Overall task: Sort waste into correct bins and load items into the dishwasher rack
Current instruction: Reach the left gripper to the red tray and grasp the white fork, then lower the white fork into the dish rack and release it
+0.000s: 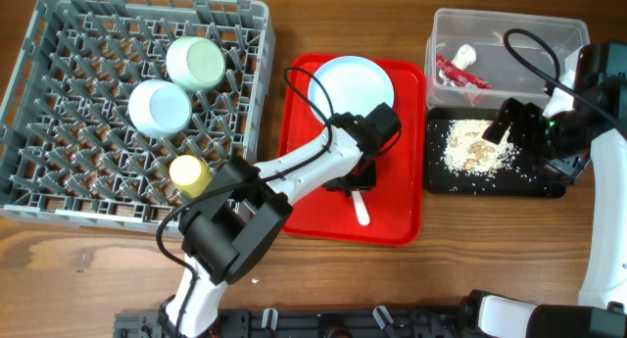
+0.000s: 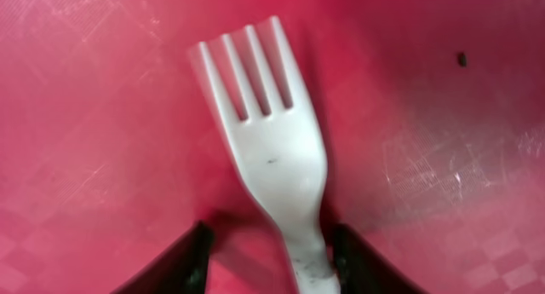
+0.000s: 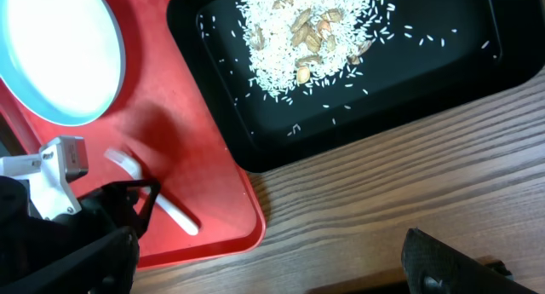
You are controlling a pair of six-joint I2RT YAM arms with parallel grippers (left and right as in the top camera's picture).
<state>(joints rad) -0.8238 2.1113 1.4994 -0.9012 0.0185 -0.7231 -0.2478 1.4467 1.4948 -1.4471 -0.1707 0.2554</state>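
A white plastic fork (image 1: pixel 361 209) lies on the red serving tray (image 1: pixel 304 181), below the pale-blue plate (image 1: pixel 351 83). My left gripper (image 1: pixel 351 186) is low over the fork. In the left wrist view its open fingers (image 2: pixel 268 251) straddle the fork's (image 2: pixel 277 158) handle, with the right finger close to it. My right gripper (image 1: pixel 511 125) hangs open and empty over the black tray (image 1: pixel 549 181), which holds rice scraps (image 1: pixel 470 147). The red wrapper (image 1: pixel 460 73) lies in the clear tub (image 1: pixel 549 29). Two mint bowls (image 1: pixel 196 64) (image 1: pixel 160 107) and the yellow cup (image 1: pixel 189 173) sit in the grey rack (image 1: pixel 59 132). The chopstick is out of view.
The right wrist view shows the black tray (image 3: pixel 443 64) with rice (image 3: pixel 298 30), the plate (image 3: pixel 55 55), the fork (image 3: pixel 174 213) and bare wooden table below. The red tray sits between the rack and the two bins.
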